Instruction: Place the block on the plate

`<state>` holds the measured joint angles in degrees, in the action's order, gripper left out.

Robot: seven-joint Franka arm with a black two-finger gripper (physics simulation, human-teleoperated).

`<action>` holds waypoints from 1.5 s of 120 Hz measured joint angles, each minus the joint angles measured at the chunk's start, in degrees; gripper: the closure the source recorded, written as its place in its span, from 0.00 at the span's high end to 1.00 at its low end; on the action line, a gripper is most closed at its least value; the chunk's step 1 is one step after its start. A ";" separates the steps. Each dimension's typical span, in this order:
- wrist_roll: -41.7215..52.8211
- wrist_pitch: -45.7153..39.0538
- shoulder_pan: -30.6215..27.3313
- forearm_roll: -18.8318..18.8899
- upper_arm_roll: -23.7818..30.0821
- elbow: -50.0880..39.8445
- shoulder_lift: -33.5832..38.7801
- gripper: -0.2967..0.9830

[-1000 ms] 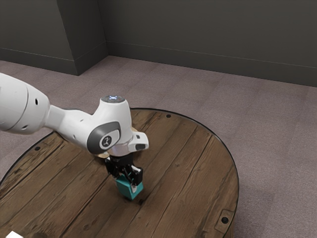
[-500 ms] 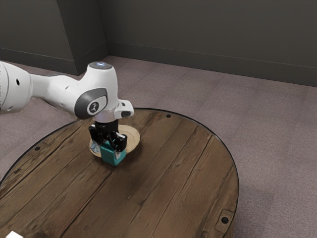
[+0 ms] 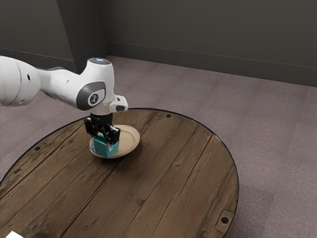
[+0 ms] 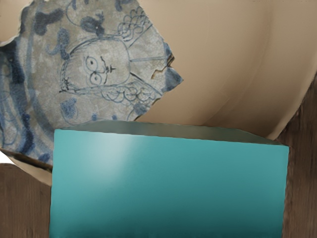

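Teal block [image 3: 105, 148] gripped at the plate [image 3: 130, 142]

Nearest the exterior view's camera, part of a small white thing [image 3: 14, 235] shows toward the exterior view's left. Toward the exterior view's right, a dark round stud [image 3: 225, 220] sits just inside the edge of the round wooden table [image 3: 163, 173], whose planks carry dark grooves.

Farther in, between the table's middle and its far edge, the end effector [image 3: 101, 143] points down with its fingers closed on the block from two sides. The block is over the near part of the plate's rim; whether its underside touches the plate, I cannot tell. In the wrist view, bare table lies beyond the plate's rim on either side of the block.

The round tan plate lies near the table's far edge, toward the exterior view's left. In the wrist view, a grey-and-blue piece [image 4: 99, 69] with a jagged edge and a drawn face covers part of the plate, close by the block.

The white arm [image 3: 62, 85] reaches in from the exterior view's left, above the table. A second stud [image 3: 169, 116] marks the far edge. Past that come mauve-grey carpet [image 3: 277, 139] and a dark wall [image 3: 198, 29] with a skirting board.
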<state>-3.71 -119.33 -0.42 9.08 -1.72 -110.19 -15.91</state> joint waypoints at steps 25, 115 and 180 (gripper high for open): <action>1.58 0.50 -14.03 4.74 13.46 3.08 -2.99 0.51; 5.87 1.86 -16.67 8.92 17.49 7.28 -5.29 0.73; 8.29 13.16 -13.11 0.15 16.56 16.52 4.17 0.77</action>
<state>4.59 -106.17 -13.53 9.23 14.84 -93.67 -11.75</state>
